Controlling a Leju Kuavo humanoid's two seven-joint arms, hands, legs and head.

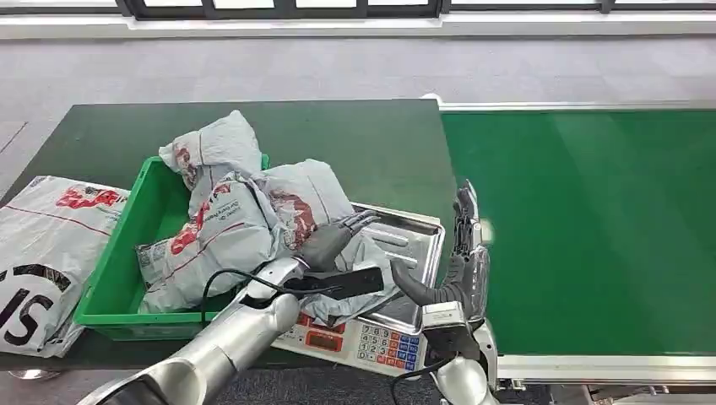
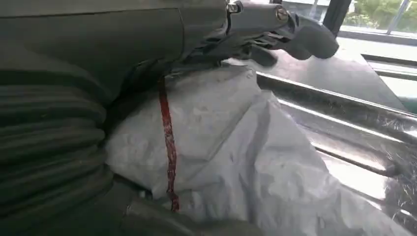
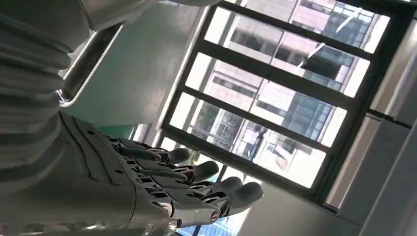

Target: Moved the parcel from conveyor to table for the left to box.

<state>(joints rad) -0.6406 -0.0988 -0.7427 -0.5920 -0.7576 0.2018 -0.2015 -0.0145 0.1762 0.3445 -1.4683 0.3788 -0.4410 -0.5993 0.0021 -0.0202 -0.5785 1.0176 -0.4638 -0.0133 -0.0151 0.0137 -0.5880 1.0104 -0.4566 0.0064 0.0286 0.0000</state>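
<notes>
A grey parcel (image 1: 308,202) with red print lies half on the steel scale tray (image 1: 418,240) and leans against the parcels in the green bin (image 1: 105,283). My left hand (image 1: 336,236) rests on top of it with fingers spread, not closed around it. In the left wrist view the fingers (image 2: 290,32) stretch out over the crumpled grey parcel (image 2: 236,147), with the tray (image 2: 344,132) beyond. My right hand (image 1: 463,245) stands upright at the tray's right edge, fingers pointing up and apart, holding nothing. The right wrist view shows this hand (image 3: 162,187) empty against the windows.
The green bin holds several grey parcels (image 1: 211,148). A large white bag (image 1: 42,245) lies left of the bin. The scale's keypad (image 1: 380,342) faces me. The green conveyor belt (image 1: 591,228) runs on the right, and the dark table (image 1: 371,143) extends behind the scale.
</notes>
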